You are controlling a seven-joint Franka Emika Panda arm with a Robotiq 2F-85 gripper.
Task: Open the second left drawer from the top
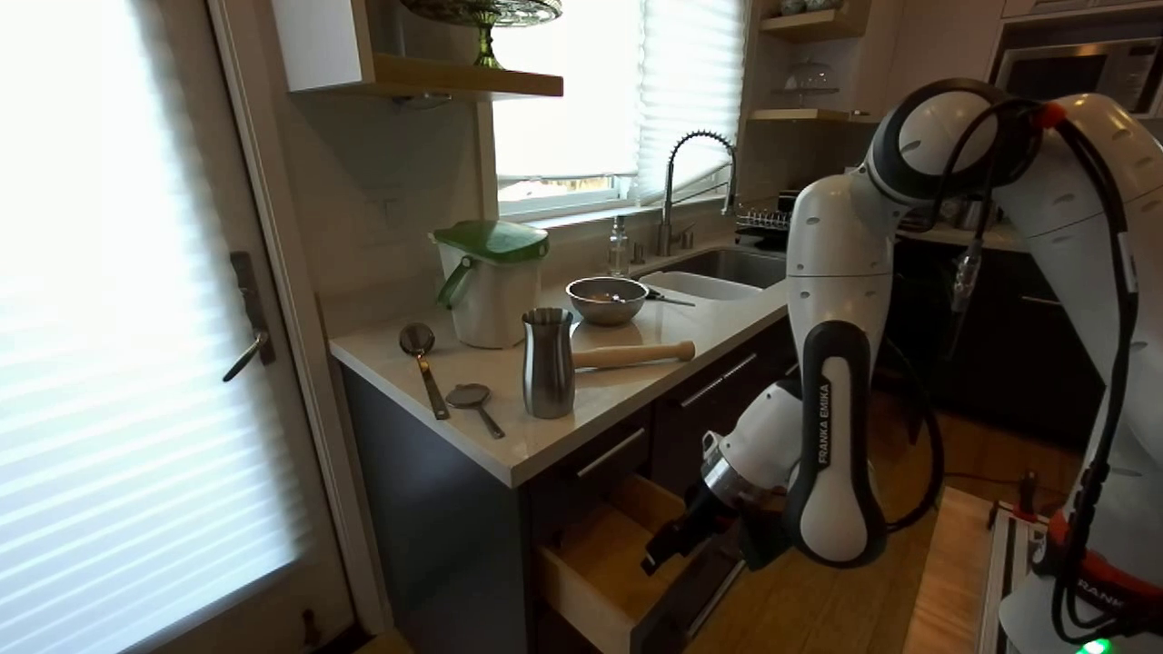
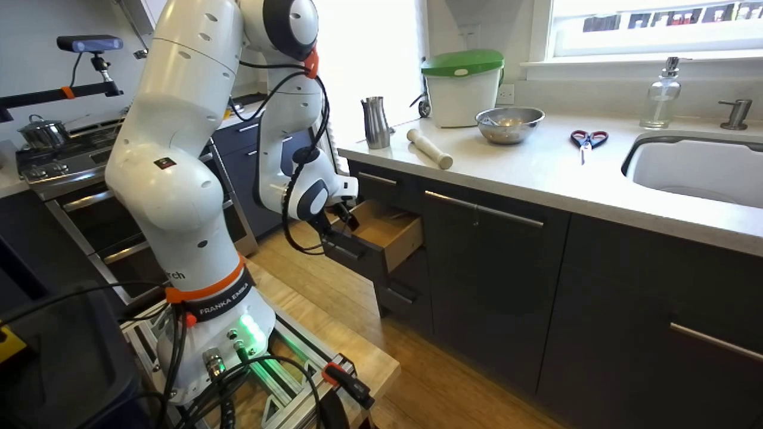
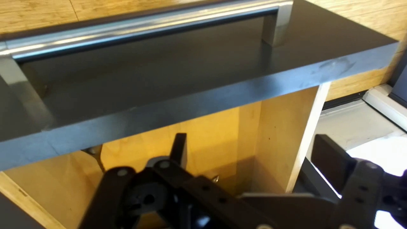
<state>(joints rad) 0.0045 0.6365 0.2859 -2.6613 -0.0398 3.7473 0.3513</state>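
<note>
under the end of the kitchen counter [image 2: 596, 185], the 2nd left drawer from the top [image 2: 369, 262] stands pulled out, its pale wooden inside showing in all 3 views. the top drawer [image 2: 393, 192] above it and the lower drawer [image 2: 411, 310] below it are both closed. the gripper [image 3: 251, 143] hangs at the drawer, near the top edge of its dark front, with its 2 fingers [image 3: 179, 148] spread wide apart and holding nothing (whether a fingertip brushes the wood, i cannot tell). in the wrist view, the silver bar handle [image 3: 143, 27] runs along the outer face of that front, apart from both fingers. on the counter stand a tall metal cup [image 2: 377, 124], a steel bowl [image 2: 509, 132] and a white bin [image 2: 462, 98] with a green lid [image 2: 465, 62]. a wooden rolling pin [image 2: 429, 149] lies between the cup and the bowl, and scissors [image 2: 586, 143] lie near the sink [image 1: 740, 265], with a soap bottle [image 2: 660, 98] just beyond. in an exterior view, a ladle [image 1: 427, 372] and a small strainer [image 1: 470, 396] lie side by side.
</note>
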